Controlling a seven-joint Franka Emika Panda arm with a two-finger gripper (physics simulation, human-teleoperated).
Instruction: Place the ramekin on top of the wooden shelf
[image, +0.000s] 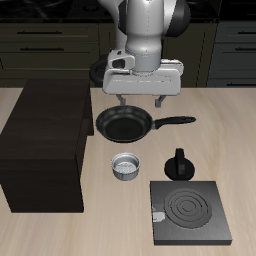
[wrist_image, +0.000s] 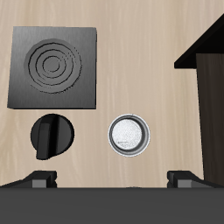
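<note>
Your ramekin (image: 126, 166) sits alone on the counter (image: 120, 225), bare wood all round it, between the wooden shelf (image: 45, 145) and the knobbed pot (image: 180, 165), nearer the front than the frying pan (image: 124, 124). Your gripper (image: 139, 101) hangs high above the pan, fingers (wrist_image: 41, 179) spread wide, holding nothing.

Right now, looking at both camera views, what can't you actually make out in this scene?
- Wooden shelf: wrist view, cut off by the frame edge; its top shows only partly.
- Frying pan: absent from the wrist view.
- Ramekin: exterior view, too small to show its ribbing.
- Stove burner plate: exterior view, a small pale item at its edge is unidentifiable.
</note>
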